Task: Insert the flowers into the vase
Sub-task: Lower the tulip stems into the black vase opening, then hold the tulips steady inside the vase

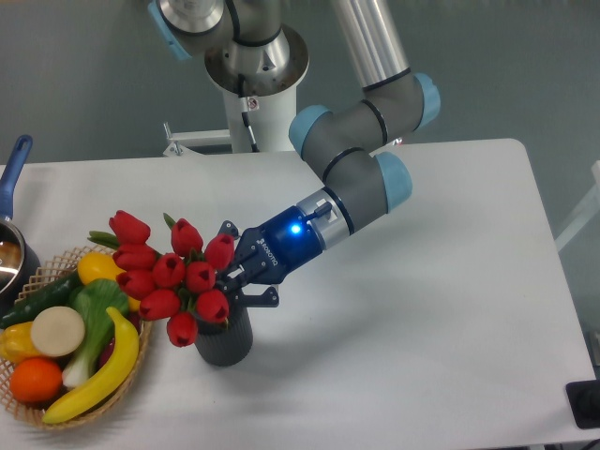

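While your arm (pixel 361 178) reached down from the far side of the white table (pixel 422 309), it dominated the scene, its forearm angled toward the near left with a blue light glowing at the wrist. You had the wicker basket (pixel 139 361) of toy fruit and vegetables at the near left edge, with a banana (pixel 98 380), an orange (pixel 36 379) and a cucumber (pixel 42 298) showing among them, and a blue-handled pot (pixel 11 202) was cut off by the left border.

Next in size, the flowers (pixel 169 278) spread as a red bunch leaning left, their buds partly overhanging the basket rim. Their stems ran down to the right and met the vase (pixel 223 342), which stood upright just right of the basket, directly under the lower buds.

Smallest of all, your gripper (pixel 228 283) sat at the base of the bunch, just above the vase mouth. Its dark fingers appeared clamped around the stems, though the buds hid the contact itself.

As a judgement, you were late in the task: the stems looked to be entering or already inside the mouth, but the bunch was tilted and not released. What was left for you seemed to be seating the stems fully, letting go, and drawing the arm clear without tipping the vase.
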You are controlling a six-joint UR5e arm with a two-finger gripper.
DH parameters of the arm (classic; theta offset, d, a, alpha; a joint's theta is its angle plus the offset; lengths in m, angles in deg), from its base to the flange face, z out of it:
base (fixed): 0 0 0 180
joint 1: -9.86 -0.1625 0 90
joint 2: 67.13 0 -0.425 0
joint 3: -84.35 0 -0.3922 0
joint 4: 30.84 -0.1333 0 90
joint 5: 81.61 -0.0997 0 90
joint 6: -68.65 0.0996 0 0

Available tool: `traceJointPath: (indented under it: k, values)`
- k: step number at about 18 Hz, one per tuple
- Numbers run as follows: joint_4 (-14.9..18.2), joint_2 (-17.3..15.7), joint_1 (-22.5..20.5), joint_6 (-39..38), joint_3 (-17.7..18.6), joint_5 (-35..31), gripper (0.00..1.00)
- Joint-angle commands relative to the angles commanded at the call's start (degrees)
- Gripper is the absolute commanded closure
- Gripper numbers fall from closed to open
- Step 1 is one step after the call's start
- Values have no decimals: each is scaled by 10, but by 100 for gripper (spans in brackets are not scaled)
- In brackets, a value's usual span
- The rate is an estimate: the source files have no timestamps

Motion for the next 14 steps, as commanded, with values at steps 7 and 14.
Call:
traceJointPath:
  k: [7, 14]
  values:
    - [0, 7, 0, 21, 9, -3, 81]
    - [0, 11, -1, 39, 15, -11, 82]
